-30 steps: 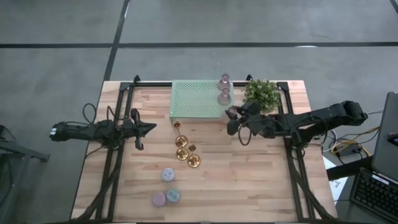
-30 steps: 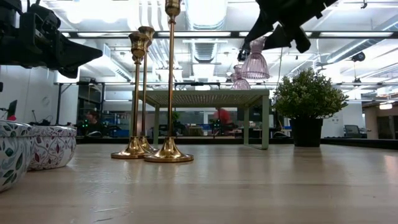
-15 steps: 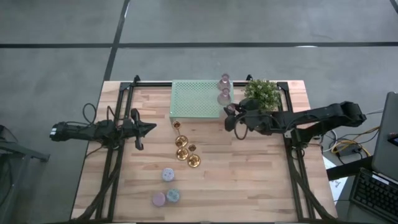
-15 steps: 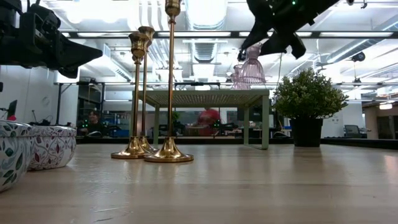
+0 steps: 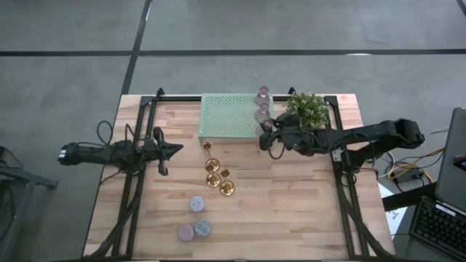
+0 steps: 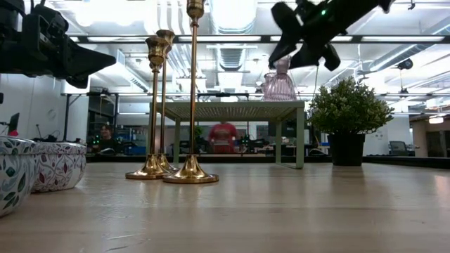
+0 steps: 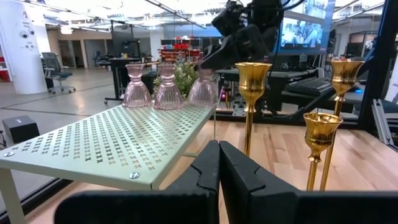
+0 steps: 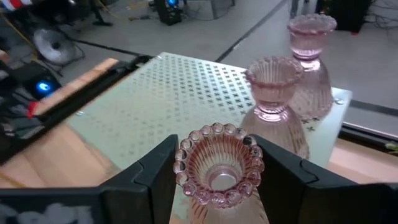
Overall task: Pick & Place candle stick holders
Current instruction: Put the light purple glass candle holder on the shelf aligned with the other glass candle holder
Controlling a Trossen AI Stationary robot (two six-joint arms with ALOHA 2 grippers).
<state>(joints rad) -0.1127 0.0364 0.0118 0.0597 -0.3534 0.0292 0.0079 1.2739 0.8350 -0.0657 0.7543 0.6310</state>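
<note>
Over the near corner of the mint-green stand [image 5: 230, 116] our right hand [image 8: 214, 171] is clamped on a pink glass holder [image 8: 219, 167], close beside two more pink holders [image 8: 273, 99] already standing there. Just behind sits the plant [image 5: 306, 109]. Gold holders [image 5: 213, 173] and pastel holders [image 5: 195, 218] crowd the worktop [image 5: 291, 204]. Our left hand [image 5: 177, 149] waits, fingers together.

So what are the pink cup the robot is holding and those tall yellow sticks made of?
The pink holder in the right gripper looks like clear ribbed glass: you can see through it. The tall candlesticks look like polished gold-colored metal, probably brass, since they shine and reflect light.
</note>
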